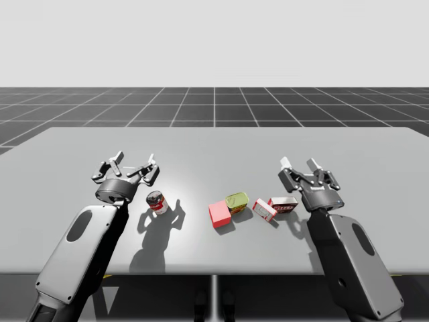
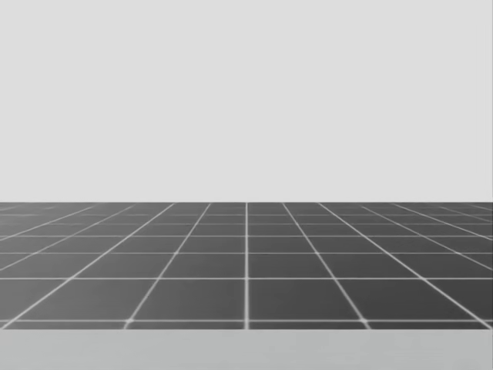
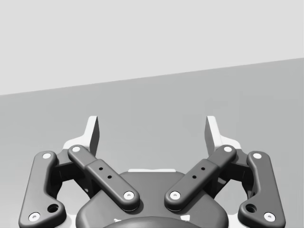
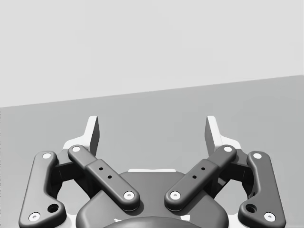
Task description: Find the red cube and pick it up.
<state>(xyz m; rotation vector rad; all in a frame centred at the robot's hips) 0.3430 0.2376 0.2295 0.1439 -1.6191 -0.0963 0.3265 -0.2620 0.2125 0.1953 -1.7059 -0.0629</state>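
The red cube [image 1: 219, 215] rests on the grey table [image 1: 214, 144] near the middle front, touching a green tin [image 1: 237, 201]. My left gripper [image 1: 134, 161] hovers open to the cube's left, above a small red-and-white can [image 1: 157, 202]. My right gripper [image 1: 299, 164] hovers open to the right, beyond two red-and-white boxes [image 1: 275, 206]. In the left wrist view the left gripper [image 3: 152, 130] has its fingers wide apart over bare table; the right wrist view shows the same for the right gripper [image 4: 152, 130]. Nothing lies between either pair of fingers.
The green tin, the two boxes and the cube form a tight cluster right of centre. The can stands alone on the left. The head view looks out over the table's far edge [image 2: 246, 331] onto a dark gridded floor [image 2: 246, 262].
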